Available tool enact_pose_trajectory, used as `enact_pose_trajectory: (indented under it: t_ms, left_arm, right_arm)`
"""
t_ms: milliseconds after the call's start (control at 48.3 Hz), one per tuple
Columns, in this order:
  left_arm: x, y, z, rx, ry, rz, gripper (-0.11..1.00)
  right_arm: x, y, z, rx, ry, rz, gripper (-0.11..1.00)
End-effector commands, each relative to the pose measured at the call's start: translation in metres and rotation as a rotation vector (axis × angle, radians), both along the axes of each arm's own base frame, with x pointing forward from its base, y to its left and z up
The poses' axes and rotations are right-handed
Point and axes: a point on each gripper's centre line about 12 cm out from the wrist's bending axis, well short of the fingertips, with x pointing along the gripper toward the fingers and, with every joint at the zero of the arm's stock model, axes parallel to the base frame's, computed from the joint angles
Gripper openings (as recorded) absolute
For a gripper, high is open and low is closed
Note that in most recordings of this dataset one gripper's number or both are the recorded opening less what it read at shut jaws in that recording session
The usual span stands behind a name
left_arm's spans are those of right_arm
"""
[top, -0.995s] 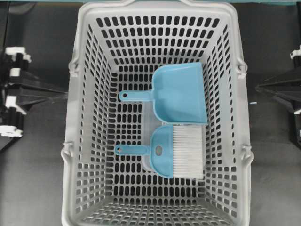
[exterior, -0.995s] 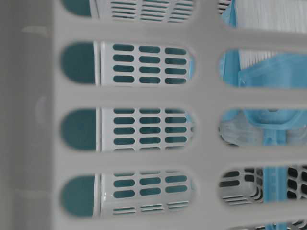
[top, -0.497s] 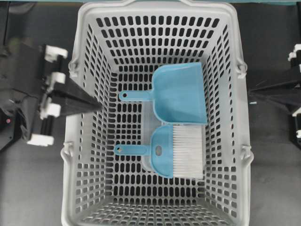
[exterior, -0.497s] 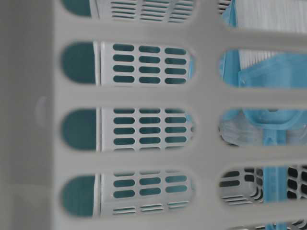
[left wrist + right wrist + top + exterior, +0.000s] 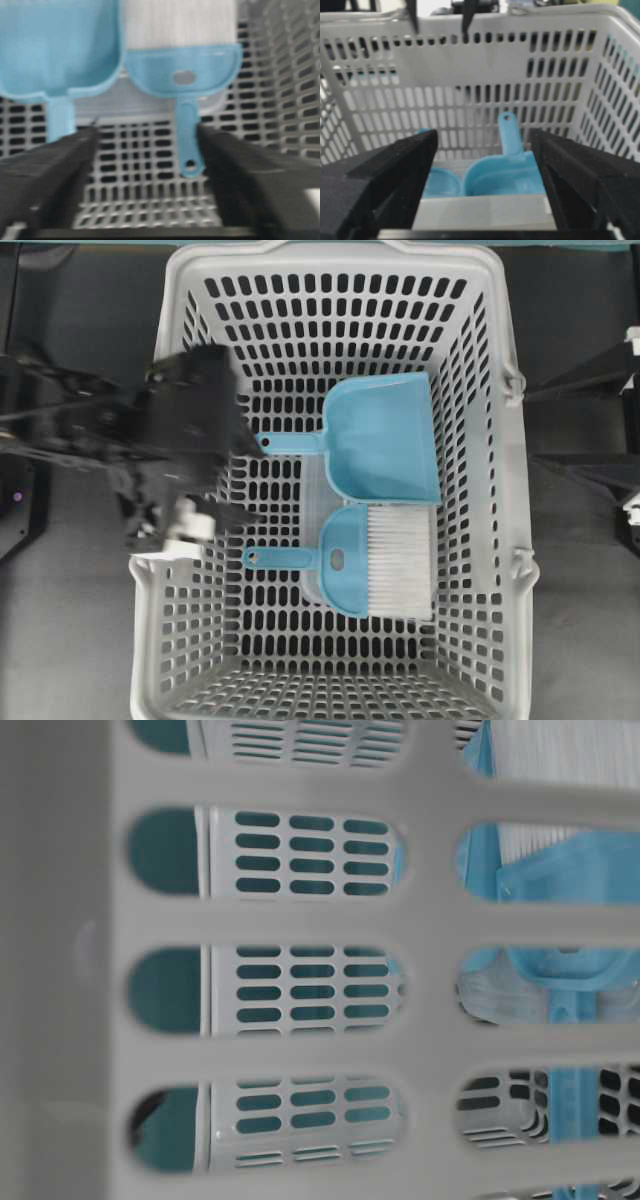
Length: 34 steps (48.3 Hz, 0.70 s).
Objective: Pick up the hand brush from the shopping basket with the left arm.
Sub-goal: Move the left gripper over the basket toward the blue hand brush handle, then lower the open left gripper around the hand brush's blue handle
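Overhead view: straight down, whole basket (image 5: pixel 330 480) in frame. Table-level view: pressed against a basket wall (image 5: pixel 300 920), looking through its slots. Left wrist view: high above the basket floor, facing the brush (image 5: pixel 182 75). Right wrist view: outside the rim, facing in. All share the basket interior.

A dark grey tabletop (image 5: pixel 70 640) — matte, evenly lit — fills the surroundings.

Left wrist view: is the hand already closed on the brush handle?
No. The left hand is open, both fingers standing clear on either side of the brush handle.
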Motion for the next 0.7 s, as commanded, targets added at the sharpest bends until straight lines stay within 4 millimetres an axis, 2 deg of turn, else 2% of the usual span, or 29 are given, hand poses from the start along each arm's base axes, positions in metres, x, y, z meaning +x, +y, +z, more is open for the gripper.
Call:
enact_pose_trajectory:
  t_ms: [0, 62, 311, 539, 684]
  left_arm:
    - [0.013, -0.005, -0.003, 0.006, 0.050, -0.006, 0.87]
    - [0.019, -0.007, -0.014, 0.011, 0.100, -0.008, 0.91]
    - [0.042, -0.020, -0.057, 0.007, 0.225, -0.008, 0.90]
    - [0.054, -0.029, -0.102, -0.013, 0.341, 0.040, 0.89]
    - [0.058, -0.033, -0.120, -0.009, 0.383, 0.040, 0.89]
  right_arm:
    - [0.002, -0.002, 0.009, -0.001, -0.023, -0.008, 0.72]
    - [0.002, -0.002, 0.010, -0.001, -0.026, -0.008, 0.72]
    - [0.001, -0.002, 0.006, 0.002, -0.015, -0.008, 0.72]
    - [0.001, -0.002, 0.004, 0.003, -0.011, -0.008, 0.72]
    - [0.001, -0.002, 0.004, 0.003, -0.011, -0.008, 0.72]
